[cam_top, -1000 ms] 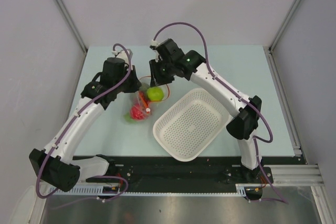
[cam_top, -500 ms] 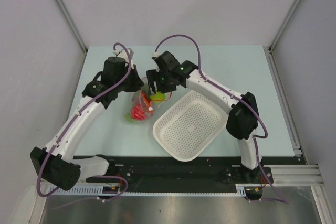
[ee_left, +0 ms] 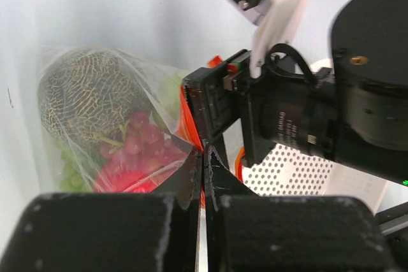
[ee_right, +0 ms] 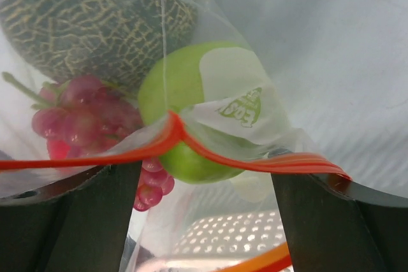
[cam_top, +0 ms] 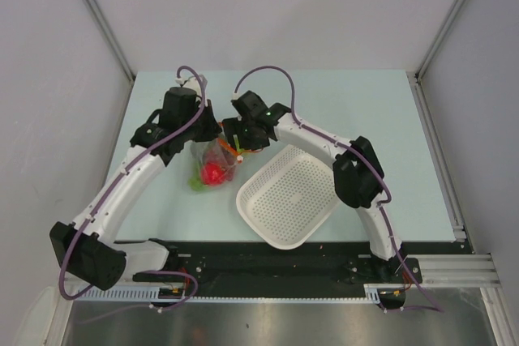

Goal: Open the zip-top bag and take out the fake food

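In 1 second my right gripper (ee_right: 204,179) has dropped to the zip-top bag (cam_top: 212,168), jaws spread astride its mouth; my left gripper (ee_left: 204,157) pinches the lip. The bag lies diagonally beside the basket (cam_top: 296,192), mouth far-right.

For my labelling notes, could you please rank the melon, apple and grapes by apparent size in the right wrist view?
1. melon: largest, though cropped
2. apple and grapes: look alike, both partly hidden, so unranked

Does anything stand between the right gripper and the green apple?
Yes. The orange zip strip of the bag crosses in front of the apple, between the open fingers of the right gripper; clear plastic also covers the apple.
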{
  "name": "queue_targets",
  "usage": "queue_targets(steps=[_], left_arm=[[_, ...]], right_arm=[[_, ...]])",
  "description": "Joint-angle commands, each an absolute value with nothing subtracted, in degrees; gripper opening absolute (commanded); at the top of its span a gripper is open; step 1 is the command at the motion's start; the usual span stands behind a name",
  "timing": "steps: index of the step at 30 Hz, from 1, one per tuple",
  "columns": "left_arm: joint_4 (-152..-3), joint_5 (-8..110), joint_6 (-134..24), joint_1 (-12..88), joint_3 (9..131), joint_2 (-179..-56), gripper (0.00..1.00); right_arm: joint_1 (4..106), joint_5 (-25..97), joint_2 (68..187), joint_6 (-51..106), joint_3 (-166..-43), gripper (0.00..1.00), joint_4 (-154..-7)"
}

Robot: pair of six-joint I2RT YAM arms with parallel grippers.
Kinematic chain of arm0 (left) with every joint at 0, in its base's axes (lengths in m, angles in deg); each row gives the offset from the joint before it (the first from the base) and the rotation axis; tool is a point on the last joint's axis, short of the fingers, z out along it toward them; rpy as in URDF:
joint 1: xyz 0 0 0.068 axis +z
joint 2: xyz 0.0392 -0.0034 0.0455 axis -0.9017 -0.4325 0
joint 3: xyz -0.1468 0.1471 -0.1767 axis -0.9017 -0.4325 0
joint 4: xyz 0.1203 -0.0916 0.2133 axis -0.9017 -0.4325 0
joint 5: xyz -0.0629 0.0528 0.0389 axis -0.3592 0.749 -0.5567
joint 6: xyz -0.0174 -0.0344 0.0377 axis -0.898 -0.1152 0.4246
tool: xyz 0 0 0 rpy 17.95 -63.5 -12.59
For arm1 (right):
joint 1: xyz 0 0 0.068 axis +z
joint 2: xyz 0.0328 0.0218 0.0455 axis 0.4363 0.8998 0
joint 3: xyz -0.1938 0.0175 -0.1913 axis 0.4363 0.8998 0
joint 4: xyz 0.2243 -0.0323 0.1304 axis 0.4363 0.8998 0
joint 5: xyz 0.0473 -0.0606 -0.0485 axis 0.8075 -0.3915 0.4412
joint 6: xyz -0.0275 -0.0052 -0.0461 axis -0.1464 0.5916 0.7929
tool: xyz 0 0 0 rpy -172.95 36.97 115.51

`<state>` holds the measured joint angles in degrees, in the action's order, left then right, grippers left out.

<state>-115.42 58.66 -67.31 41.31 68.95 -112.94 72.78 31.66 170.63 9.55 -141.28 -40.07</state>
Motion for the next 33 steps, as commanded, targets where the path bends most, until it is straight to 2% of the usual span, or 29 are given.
queue_targets(steps=[1, 2, 4, 5, 6, 8, 9, 11, 12, 13, 21, 29, 33], left_arm=[[-113.07, 58.21, -67.85, 41.79, 69.76, -112.69, 0.0], [-113.15, 58.12, -67.85, 41.79, 69.85, -112.6, 0.01], [-113.5, 58.21, -67.76, 41.79, 69.76, -112.51, 0.0], [-113.68, 58.47, -67.67, 41.79, 69.58, -112.34, 0.0], [-113.77, 58.47, -67.5, 41.96, 69.23, -112.07, 0.0], [-113.68, 58.21, -67.49, 42.4, 68.62, -111.11, 0.0], [-113.68, 57.86, -67.75, 43.1, 67.83, -110.76, 0.0], [-113.85, 56.72, -68.02, 44.16, 67.21, -109.71, 0.0], [-114.03, 56.46, -68.2, 45.29, 66.86, -109.44, 0.0], [-114.12, 55.41, -68.11, 45.83, 66.68, -109.09, 0.0], [-116.14, 51.71, -67.93, 52.68, 67.12, -107.59, 0.0], [-115.79, 49.25, -70.3, 53.21, 66.51, -105.22, 0.0], [-115.97, 48.54, -70.92, 53.21, 66.59, -104.07, 0.0]], right_arm=[[72.98, 31.98, 172.2, 10.02, -142.0, 0.85, -44.01], [72.97, 31.71, 172.46, 9.93, -142.26, 0.84, -44.1], [72.89, 31.01, 172.38, 10.02, -142.7, 0.74, -44.71], [72.8, 31.1, 171.85, 10.54, -142.53, 0.67, -45.41], [72.71, 31.18, 171.33, 11.07, -142.35, 0.49, -46.29], [72.71, 31.53, 170.36, 12.39, -142.79, 0.38, -47.44], [72.71, 32.32, 170.09, 12.83, -143.31, 0.28, -47.44], [72.97, 32.94, 169.3, 13.8, -145.42, 0.18, -46.3], [73.15, 32.94, 169.12, 14.06, -146.47, 0.05, -44.47], [73.5, 32.59, 168.51, 14.15, -147.35, 0.01, -43.67], [74.2, 33.2, 164.82, 11.34, -154.11, 0.0, -35.42], [73.24, 35.23, 158.23, 8.27, -156.5, 0.0, -30.31], [68.07, 37.34, 151.22, 4.31, -147.4, 0.0, -27.75]])
